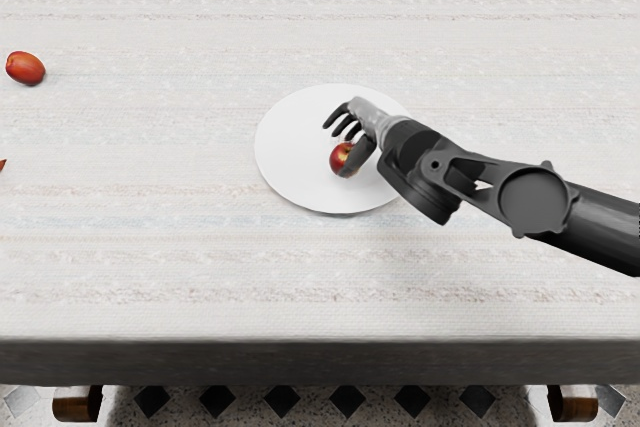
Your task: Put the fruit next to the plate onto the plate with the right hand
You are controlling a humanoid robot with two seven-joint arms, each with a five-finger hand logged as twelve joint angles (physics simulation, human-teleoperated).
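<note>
Bright, even, diffuse light.
Sharp render; plate (290, 147) nearly blown white, table's (200, 267) front edge in shade.

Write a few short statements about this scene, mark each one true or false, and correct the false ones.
1. The right hand is over the plate. True.
2. The plate is blue. False: it is white.
3. The red fruit at the hand is over the plate, not beside it. True.
4. The arm in view comes in from the left. False: it comes in from the right; no left arm shows.
5. A second fruit lies on the plate as well. False: it lies on the table, far off near the left edge.
</note>
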